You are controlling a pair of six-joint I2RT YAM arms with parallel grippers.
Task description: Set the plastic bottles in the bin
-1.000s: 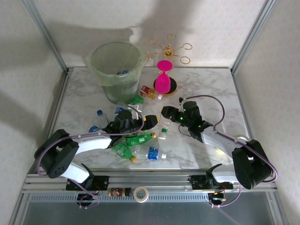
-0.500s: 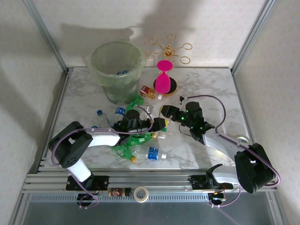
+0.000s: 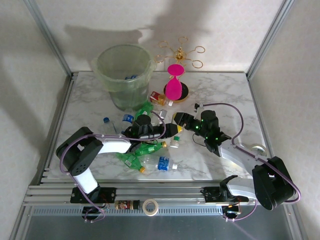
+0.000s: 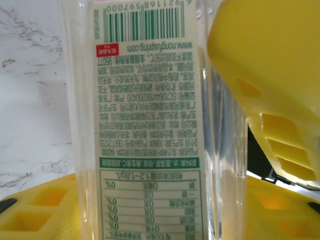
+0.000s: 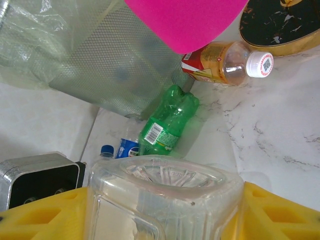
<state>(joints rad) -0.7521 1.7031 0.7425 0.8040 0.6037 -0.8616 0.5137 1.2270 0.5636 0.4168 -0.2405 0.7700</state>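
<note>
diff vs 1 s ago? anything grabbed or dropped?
Left gripper swung right toward the right gripper, and its jaws closed on a clear bottle, seemingly the one the right gripper holds. Nothing dropped. Right grip unchanged, arm barely shifted. Bin, pink hourglass and loose bottles stayed put.

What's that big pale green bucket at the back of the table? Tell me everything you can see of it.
The bin is a large round bucket of translucent pale-green plastic, widening upward to a flared rim. It stands upright at the far left of the marble table. Through its open top a few blue-capped bottles show inside. In the right wrist view its wall looks finely meshed. A green bottle lies at its foot; whether they touch is unclear.
</note>
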